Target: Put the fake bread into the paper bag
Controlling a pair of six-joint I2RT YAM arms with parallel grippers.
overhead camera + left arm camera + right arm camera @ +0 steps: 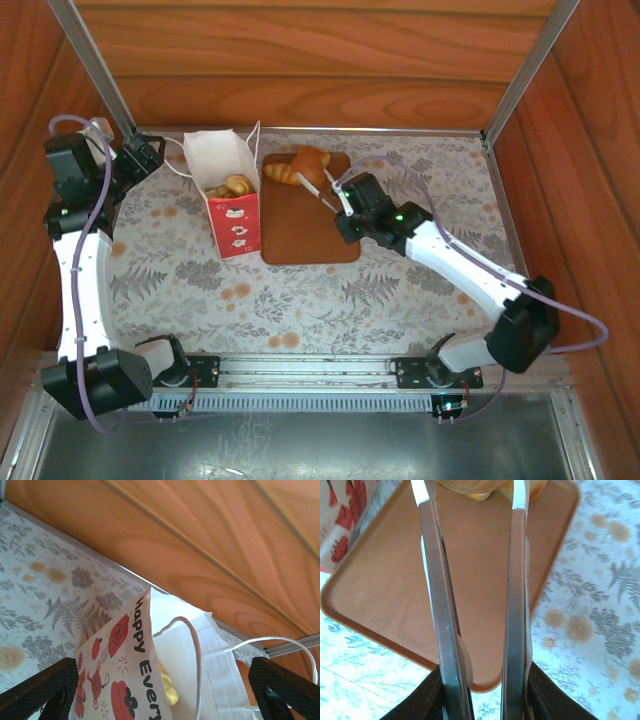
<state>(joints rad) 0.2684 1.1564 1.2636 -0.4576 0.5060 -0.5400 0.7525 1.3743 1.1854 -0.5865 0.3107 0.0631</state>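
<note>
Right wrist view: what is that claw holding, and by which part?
The right claw holds the metal tongs by their near handle end. Both blades reach forward over the brown board toward the fake bread.

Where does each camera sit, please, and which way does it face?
Top external: above, behind the bases, looking down on both arms.
Left wrist: between the left end effector's open fingers, toward the paper bag.
Right wrist: along the metal tongs in the right end effector, over the brown tray.
Shared: paper bag, all three.
</note>
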